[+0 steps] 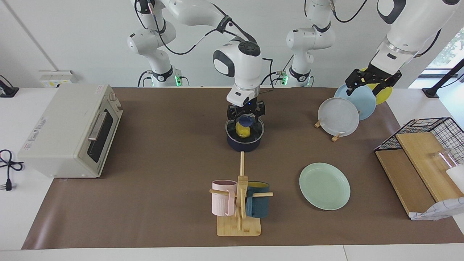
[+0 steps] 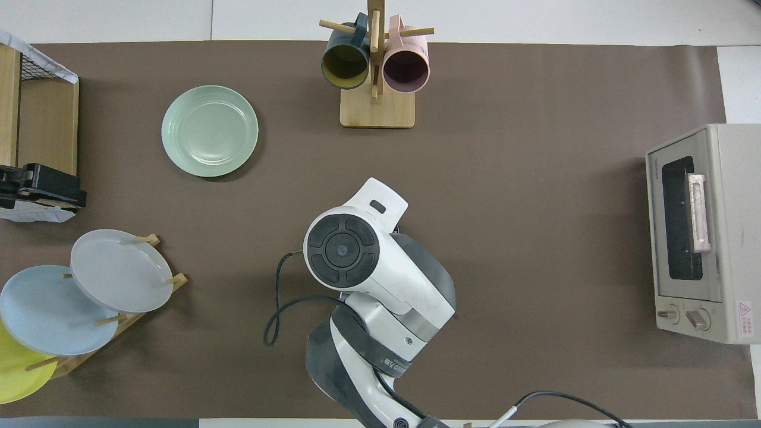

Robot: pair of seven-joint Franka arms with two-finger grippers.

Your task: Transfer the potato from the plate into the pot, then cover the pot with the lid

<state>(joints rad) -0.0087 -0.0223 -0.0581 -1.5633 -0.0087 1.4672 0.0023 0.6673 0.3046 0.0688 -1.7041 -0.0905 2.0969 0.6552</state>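
The pot (image 1: pixel 244 139) sits in the middle of the mat, and the lid (image 1: pixel 245 127) lies flat on top of it, so the pot looks covered; the potato (image 1: pixel 242 131) is inside, showing yellow through the glass; the right gripper (image 1: pixel 246 114) hangs just over the blue knob with its fingers spread apart on either side and nothing in them, which fits a hand letting go so the lid can rest by itself; in the overhead view the right arm hides the pot, so only the facing view shows this; the plate (image 1: pixel 324 186) lies flat and bare, farther from the robots than the pot and toward the left arm's end, which makes sense because its potato now sits in the pot; the left gripper (image 1: pixel 372 80) waits in the air over the plate rack (image 1: pixel 337 136) with its fingers spread and nothing held; two mugs hang on the mug stand (image 1: pixel 239 224), a pink one and a dark blue one; the toaster oven (image 1: pixel 69 131) at the right arm's end has its door shut; I think both jobs are done, and the right arm only has to lift straight up so it does not bump the knob.
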